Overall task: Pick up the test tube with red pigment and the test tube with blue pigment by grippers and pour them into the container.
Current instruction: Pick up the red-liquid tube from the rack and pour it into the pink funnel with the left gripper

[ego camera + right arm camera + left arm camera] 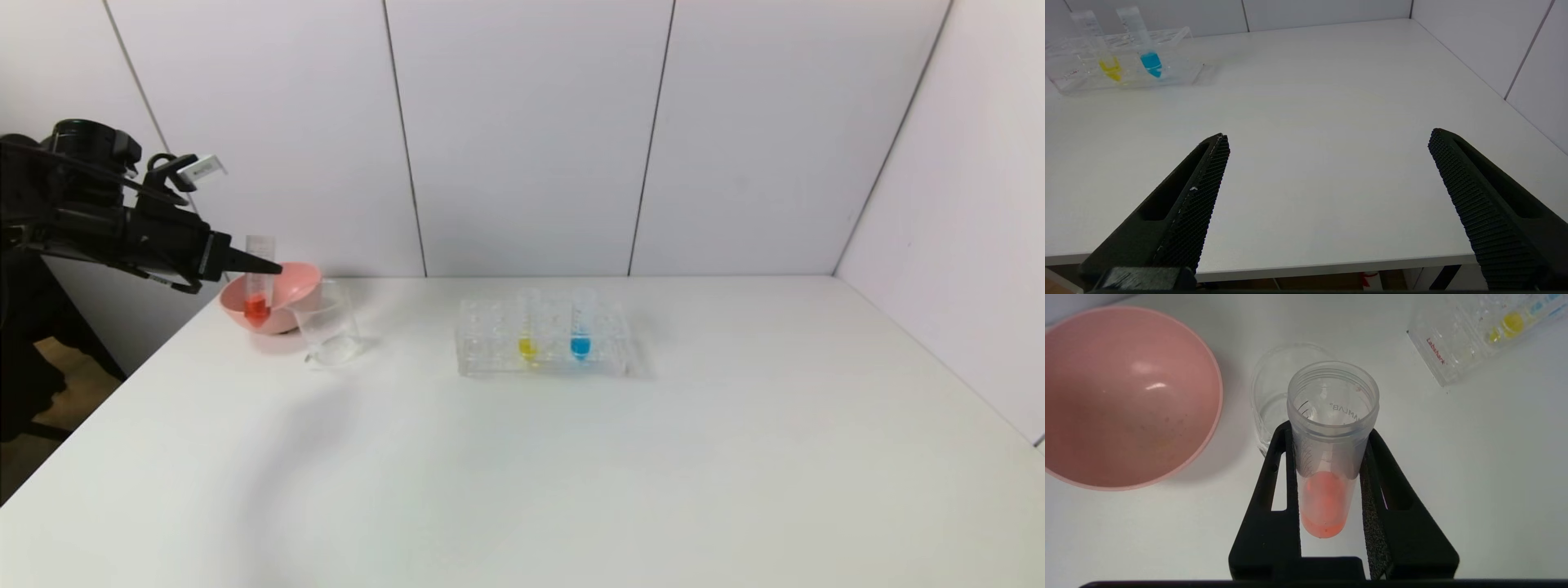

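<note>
The left gripper (pixel 1331 465) has its fingers (pixel 1274 490) clamped on the test tube with red pigment (pixel 259 282), holding it upright in the air near the container (pixel 328 323), beside the pink bowl (pixel 282 306); the pour has not begun. The next move likely requires centring the tube's mouth over the container and tilting. The right gripper (pixel 1327 196) waits over the table (pixel 1310 102) edge, fingers spread wide and empty; the test tube with blue pigment (pixel 580 322) stands in the rack (pixel 543 336).
</note>
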`<action>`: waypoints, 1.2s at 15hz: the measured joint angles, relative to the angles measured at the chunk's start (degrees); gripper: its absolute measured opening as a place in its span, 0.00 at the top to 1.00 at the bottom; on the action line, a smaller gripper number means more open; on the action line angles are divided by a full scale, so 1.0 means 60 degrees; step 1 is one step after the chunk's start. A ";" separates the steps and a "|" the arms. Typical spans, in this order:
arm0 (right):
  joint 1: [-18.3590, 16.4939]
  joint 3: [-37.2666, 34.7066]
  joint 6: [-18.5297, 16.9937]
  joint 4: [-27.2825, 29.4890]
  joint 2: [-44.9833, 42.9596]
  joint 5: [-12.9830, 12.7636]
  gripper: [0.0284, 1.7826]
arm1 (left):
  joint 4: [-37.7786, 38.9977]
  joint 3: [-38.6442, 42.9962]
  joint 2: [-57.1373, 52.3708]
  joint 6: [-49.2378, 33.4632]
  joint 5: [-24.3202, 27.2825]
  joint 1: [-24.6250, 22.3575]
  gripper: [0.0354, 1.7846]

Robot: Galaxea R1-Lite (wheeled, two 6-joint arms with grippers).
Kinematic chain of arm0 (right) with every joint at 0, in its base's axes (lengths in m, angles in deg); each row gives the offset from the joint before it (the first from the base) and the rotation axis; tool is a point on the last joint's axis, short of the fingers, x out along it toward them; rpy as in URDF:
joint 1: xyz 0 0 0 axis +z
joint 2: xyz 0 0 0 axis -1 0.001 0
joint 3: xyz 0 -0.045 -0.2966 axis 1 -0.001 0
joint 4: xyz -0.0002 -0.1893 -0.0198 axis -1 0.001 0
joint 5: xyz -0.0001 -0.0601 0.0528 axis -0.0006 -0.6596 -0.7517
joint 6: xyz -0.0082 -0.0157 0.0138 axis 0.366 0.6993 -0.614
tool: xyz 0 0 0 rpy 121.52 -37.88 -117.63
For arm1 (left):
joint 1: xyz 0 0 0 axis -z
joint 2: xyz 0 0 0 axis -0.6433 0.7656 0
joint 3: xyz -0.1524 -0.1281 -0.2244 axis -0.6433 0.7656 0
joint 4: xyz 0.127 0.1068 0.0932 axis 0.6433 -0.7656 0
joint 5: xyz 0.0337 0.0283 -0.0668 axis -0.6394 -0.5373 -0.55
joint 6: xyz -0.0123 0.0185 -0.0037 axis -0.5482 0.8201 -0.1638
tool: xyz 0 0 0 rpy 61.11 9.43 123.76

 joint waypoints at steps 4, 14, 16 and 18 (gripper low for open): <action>0.0000 0.0000 0.0000 0.0000 0.0000 0.0000 0.00 | -0.2018 -0.1217 0.0435 0.1341 -0.1008 0.0100 0.77; 0.0000 0.0000 0.0000 0.0004 0.0000 0.0000 0.00 | -0.1825 -0.1692 0.0670 0.4641 -0.3027 0.0510 0.77; -0.0004 0.0000 0.0000 0.0000 0.0000 0.0000 0.00 | -0.1550 -0.1711 0.0707 0.4852 -0.3401 0.0735 0.77; 0.0000 0.0000 0.0000 0.0000 0.0000 0.0000 0.00 | -0.1514 -0.1723 0.0711 0.5045 -0.3787 0.1002 0.77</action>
